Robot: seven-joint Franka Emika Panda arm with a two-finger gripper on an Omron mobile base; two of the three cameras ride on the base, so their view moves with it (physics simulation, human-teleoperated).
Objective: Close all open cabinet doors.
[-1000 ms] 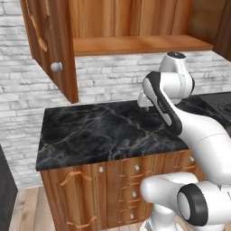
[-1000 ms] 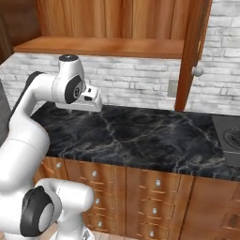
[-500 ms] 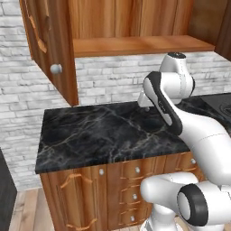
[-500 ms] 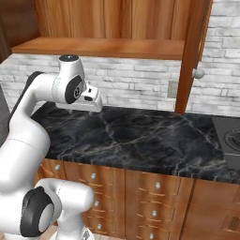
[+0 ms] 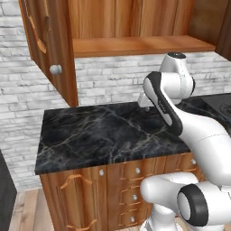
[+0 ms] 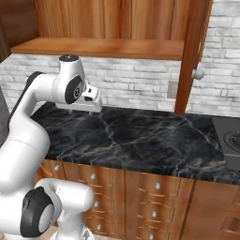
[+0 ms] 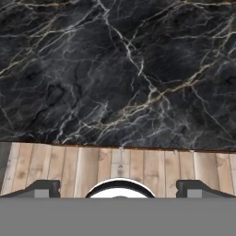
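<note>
Two tall reddish-brown cabinet doors stand swung out from the wall cabinet. The left cabinet door, with a round silver knob, hangs over the counter's left end; a dark edge of this left door is at the upper left of the right base view. The right cabinet door, with its knob, sticks out near the stove, and its edge is at the top right of the left base view. My gripper points down over the counter between the doors, open and holding nothing.
The black marble counter lies below the gripper, with wooden drawer fronts under it. A stove is at the right end. An open wooden shelf runs above a white brick wall. The wooden floor lies past the counter's edge.
</note>
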